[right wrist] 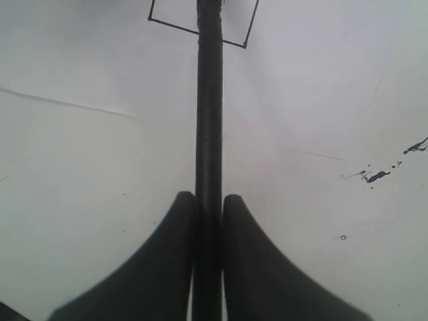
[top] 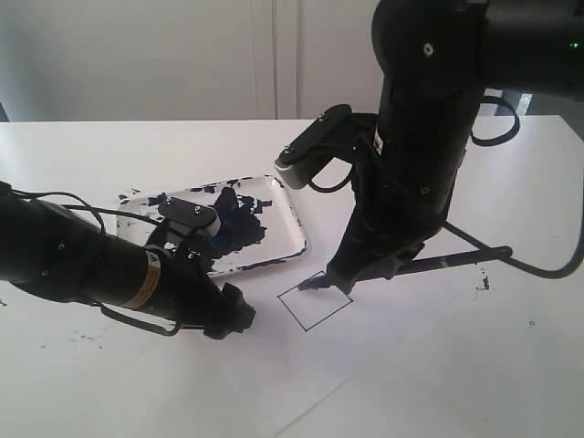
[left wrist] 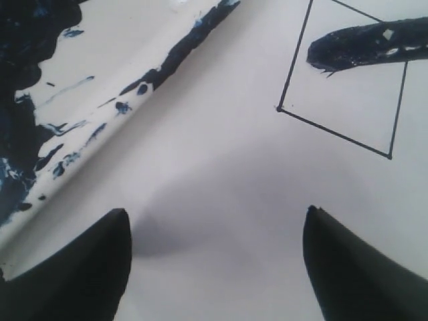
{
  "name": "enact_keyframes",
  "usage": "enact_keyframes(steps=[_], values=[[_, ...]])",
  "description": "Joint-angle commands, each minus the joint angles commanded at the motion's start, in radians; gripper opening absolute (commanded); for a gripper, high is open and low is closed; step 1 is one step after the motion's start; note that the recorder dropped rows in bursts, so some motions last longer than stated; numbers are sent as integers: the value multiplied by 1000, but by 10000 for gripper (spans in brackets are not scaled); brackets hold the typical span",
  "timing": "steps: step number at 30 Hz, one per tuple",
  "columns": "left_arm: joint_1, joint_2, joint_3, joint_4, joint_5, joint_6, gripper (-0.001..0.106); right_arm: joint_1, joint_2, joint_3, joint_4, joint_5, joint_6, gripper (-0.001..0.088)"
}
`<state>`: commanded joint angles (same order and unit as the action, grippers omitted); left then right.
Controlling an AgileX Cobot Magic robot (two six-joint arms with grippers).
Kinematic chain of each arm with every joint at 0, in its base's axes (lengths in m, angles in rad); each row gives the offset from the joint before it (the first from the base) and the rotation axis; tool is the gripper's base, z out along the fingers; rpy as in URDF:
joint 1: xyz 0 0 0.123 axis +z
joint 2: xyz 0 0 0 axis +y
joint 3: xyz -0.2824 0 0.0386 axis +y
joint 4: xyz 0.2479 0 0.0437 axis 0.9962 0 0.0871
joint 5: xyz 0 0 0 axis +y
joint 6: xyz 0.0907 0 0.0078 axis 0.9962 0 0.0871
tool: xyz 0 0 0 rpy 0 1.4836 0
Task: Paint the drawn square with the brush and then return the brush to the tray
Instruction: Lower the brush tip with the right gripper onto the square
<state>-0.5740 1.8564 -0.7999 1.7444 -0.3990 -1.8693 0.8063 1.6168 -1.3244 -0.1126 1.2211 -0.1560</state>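
Observation:
The drawn square (top: 317,301) is a thin black diamond outline on white paper, white inside. My right gripper (top: 367,266) is shut on the brush (top: 456,260), a long black stick whose paint-soaked tip (top: 307,285) sits at the square's upper-left corner. The right wrist view shows the fingers closed round the brush (right wrist: 208,100) at my right gripper (right wrist: 208,195), with the square (right wrist: 234,20) ahead. My left gripper (top: 233,315) rests open and empty beside the tray (top: 283,205). In the left wrist view, my left gripper (left wrist: 215,210) faces the square (left wrist: 348,100) and brush tip (left wrist: 361,43).
The tray (left wrist: 80,100) is white, smeared with dark blue paint, and lies just left of the square. Small paint specks (top: 484,283) mark the table to the right. The paper's edge (top: 310,401) runs near the front. A black cable (top: 538,266) hangs by the right arm.

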Motion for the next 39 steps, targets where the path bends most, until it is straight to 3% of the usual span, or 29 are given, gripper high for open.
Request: enact_keyframes(steps=[6, 12, 39], values=[[0, 0, 11, 0, 63, 12, 749, 0, 0, 0, 9, 0, 0, 0], [0, 0, 84, 0, 185, 33, 749, 0, 0, 0, 34, 0, 0, 0], [0, 0, 112, 0, 182, 31, 749, 0, 4, 0, 220, 0, -51, 0]])
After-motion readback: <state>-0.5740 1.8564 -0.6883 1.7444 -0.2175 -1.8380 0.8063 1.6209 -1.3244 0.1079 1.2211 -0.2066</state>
